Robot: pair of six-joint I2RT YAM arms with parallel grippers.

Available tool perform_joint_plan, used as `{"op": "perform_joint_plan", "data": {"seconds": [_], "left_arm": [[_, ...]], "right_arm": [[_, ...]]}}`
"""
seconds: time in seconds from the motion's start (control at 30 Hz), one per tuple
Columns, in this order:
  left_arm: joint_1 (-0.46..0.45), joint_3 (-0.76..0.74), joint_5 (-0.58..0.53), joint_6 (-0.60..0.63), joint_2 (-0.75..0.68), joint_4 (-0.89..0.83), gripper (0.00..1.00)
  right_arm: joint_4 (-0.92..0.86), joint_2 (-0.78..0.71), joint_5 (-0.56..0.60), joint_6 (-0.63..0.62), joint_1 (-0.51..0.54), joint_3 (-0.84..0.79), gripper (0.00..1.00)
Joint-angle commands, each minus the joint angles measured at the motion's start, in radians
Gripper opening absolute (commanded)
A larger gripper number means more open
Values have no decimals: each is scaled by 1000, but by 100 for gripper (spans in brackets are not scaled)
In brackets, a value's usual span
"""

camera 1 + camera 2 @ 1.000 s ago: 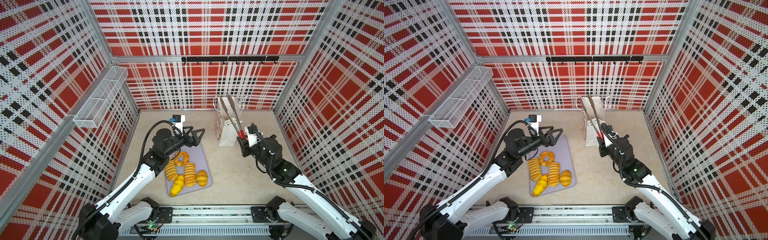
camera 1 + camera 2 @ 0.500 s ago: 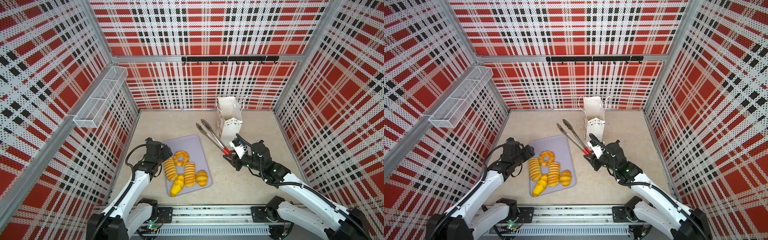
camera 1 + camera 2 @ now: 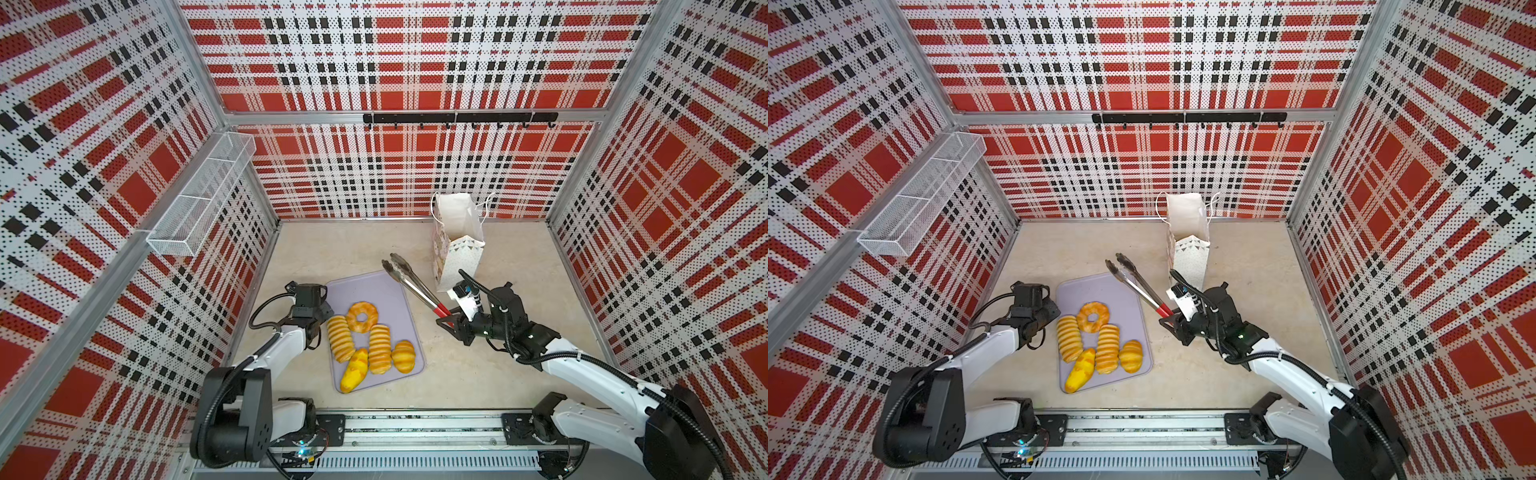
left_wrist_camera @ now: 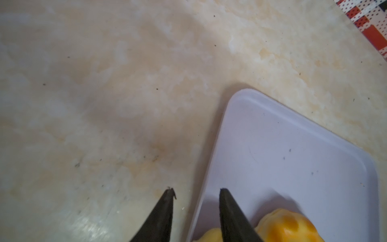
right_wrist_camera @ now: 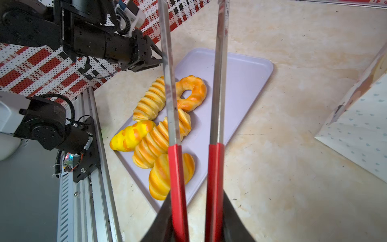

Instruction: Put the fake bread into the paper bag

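The left end effector (image 4: 196, 192), lowered since a second ago, is released, its narrowed jaws astride the tray's (image 3: 374, 286) left rim, with bare desk (image 4: 104, 104) to its outer side. Five breads (image 3: 380, 349) lie just right of it, the loaves lengthwise near-to-far. The right end effector (image 5: 196, 198) grasps the tongs (image 3: 411, 286), now swung from the upright bag (image 3: 459, 257) just beyond it toward the tray.

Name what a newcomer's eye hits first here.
Orange-yellow fake bread clustered on the lavender tray mid-table pops first, against loud red plaid walls. Then the right gripper holding red-handled tongs slanted across the tray's far right corner, with the white paper bag upright just behind them.
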Motion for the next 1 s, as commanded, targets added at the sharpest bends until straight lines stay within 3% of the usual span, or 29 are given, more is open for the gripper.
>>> {"op": "perform_joint_plan", "data": {"seconds": [0.0, 0.27, 0.8, 0.97], "left_arm": [[-19, 22, 11, 46, 23, 70, 42], [-8, 36, -10, 43, 123, 83, 38], [-19, 81, 98, 87, 265, 182, 3], [-31, 130, 138, 73, 345, 204, 0]], "right_arm": [[81, 0, -36, 1, 8, -10, 29], [61, -39, -46, -12, 9, -9, 29], [7, -43, 19, -14, 9, 2, 28], [-33, -45, 30, -4, 9, 31, 28]]}}
